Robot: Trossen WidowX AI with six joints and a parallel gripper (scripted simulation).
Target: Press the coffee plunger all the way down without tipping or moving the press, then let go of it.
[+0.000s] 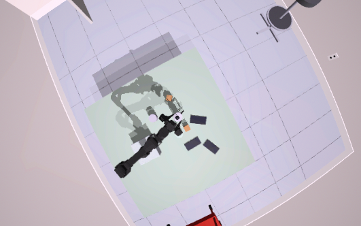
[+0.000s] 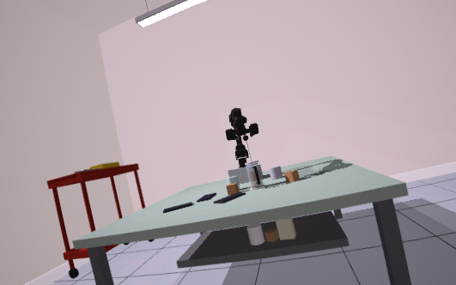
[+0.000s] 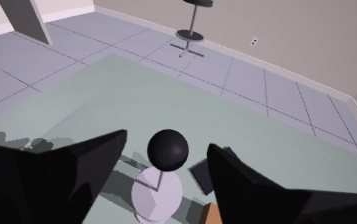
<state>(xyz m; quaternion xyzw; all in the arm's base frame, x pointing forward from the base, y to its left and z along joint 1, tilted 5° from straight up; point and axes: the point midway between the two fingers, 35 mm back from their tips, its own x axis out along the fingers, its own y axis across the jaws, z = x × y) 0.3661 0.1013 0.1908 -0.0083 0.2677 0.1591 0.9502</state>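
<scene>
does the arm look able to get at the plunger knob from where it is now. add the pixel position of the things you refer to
Probably yes: the gripper [image 3: 168, 142] is partly open with the black knob [image 2: 246, 137] [image 3: 168, 150] between its fingers, and nothing shows in the way. Whether either finger touches it is unclear.

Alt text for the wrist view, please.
The black plunger knob sits between the open claw's two fingers, with gaps both sides. Below it is the coffee press's pale lid; a dark slab and an orange block show at lower right.
</scene>
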